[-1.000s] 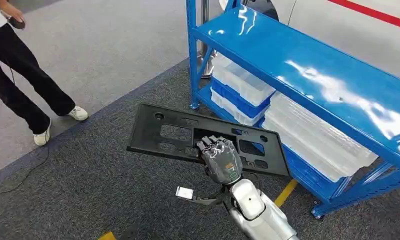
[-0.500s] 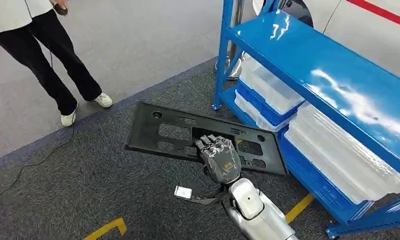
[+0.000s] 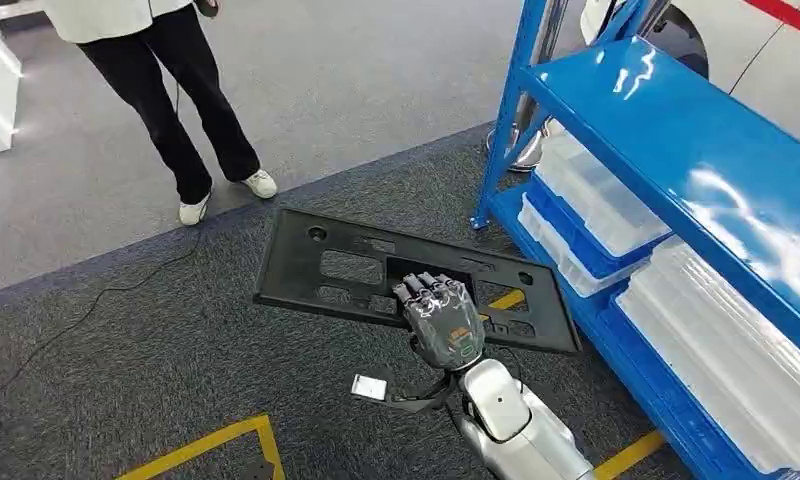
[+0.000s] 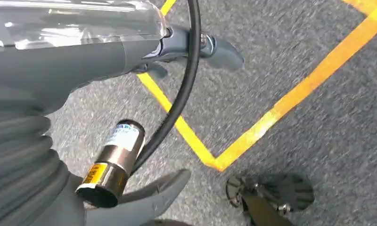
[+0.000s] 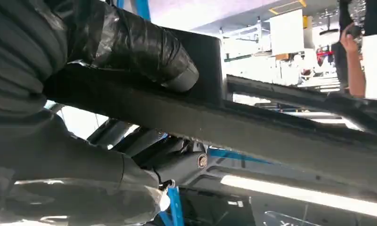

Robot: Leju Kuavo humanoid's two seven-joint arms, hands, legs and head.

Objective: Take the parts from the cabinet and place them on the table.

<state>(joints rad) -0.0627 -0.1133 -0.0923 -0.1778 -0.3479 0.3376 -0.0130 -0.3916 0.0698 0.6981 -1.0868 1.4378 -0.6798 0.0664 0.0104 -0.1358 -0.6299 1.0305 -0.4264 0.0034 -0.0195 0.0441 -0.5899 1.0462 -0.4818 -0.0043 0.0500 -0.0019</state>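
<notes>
A long flat black plastic panel [image 3: 326, 265] with several cut-outs hangs level over the dark carpet. My right hand [image 3: 441, 320] grips it at its near edge, fingers hooked into a cut-out. In the right wrist view the thumb [image 5: 144, 52] lies over a bar of the panel [image 5: 281, 136]. The blue cabinet rack [image 3: 676, 150] stands to the right, apart from the panel. My left hand [image 4: 144, 202] hangs over the floor, holding nothing, its fingers apart.
Clear plastic bins [image 3: 596, 195] fill the rack's lower shelves. A person [image 3: 176, 90] in dark trousers stands at the upper left, with a cable [image 3: 106, 300] trailing on the floor. Yellow tape lines [image 3: 206, 440] mark the carpet near me. A white tag [image 3: 371, 386] dangles by my wrist.
The whole picture has shifted: the camera has turned left, so the rack sits further right and the person further in. The panel stays in my right hand.
</notes>
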